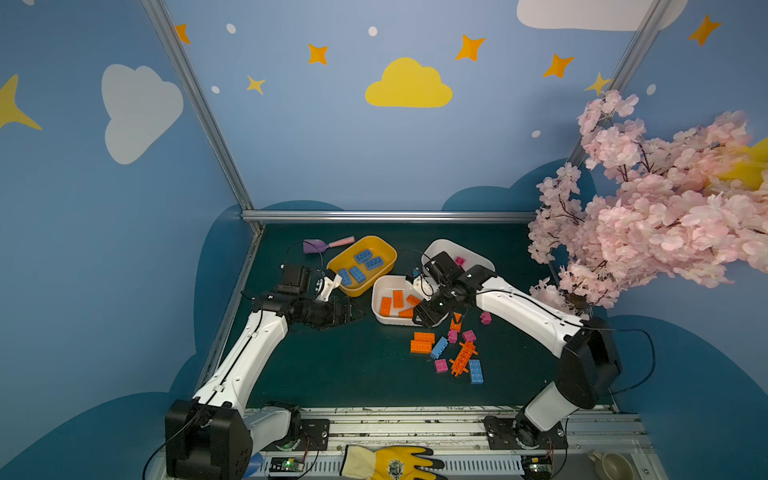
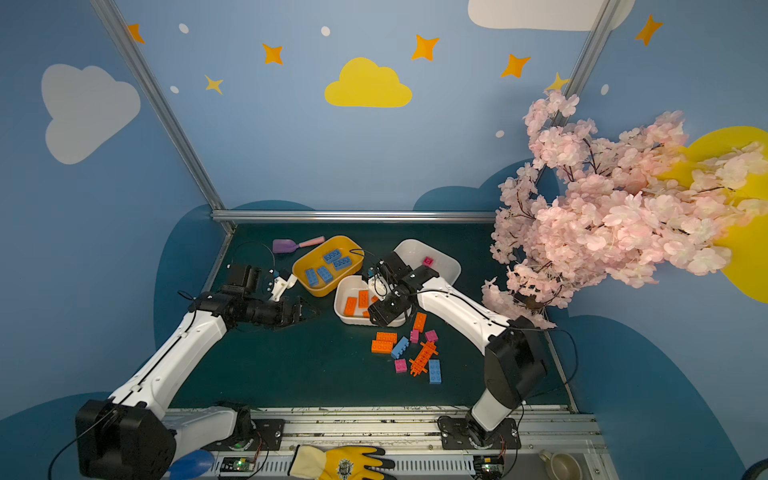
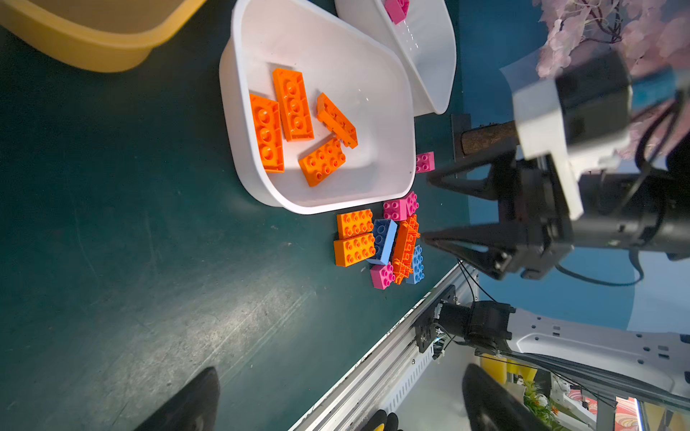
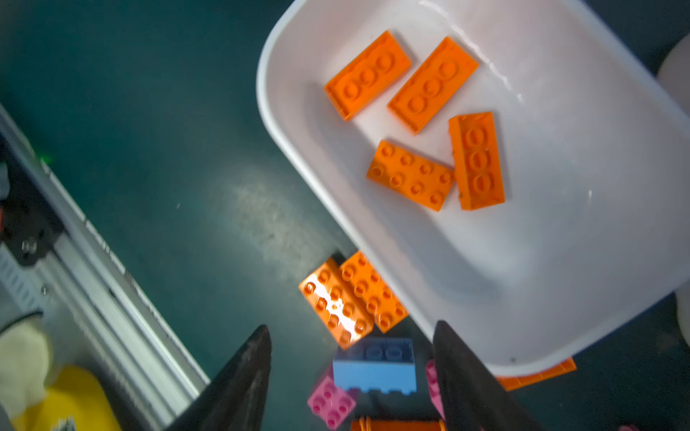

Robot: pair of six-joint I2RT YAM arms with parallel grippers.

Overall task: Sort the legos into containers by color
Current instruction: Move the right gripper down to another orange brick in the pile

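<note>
The right hand [image 4: 353, 326] hangs empty, fingers apart, at a corner of the white tub [image 4: 269, 112] holding four orange legos [image 4: 433, 84]. Just below it a blue lego [image 4: 373, 364] lies on the worktop [image 4: 168, 186]. Another orange lego [image 4: 541, 375] lies beside the tub. The left hand [image 3: 341, 369], spread wide, shows only cut-off fingertips.

scoop [image 1: 314, 246]: purple w/ pink handle, far-left of surface [image 1: 332, 374]
blossom tree [image 1: 648, 208]: pink, right side
glove [image 1: 395, 462]: yellow, front edge
mug [image 1: 613, 464]: beige, front-right corner
</note>
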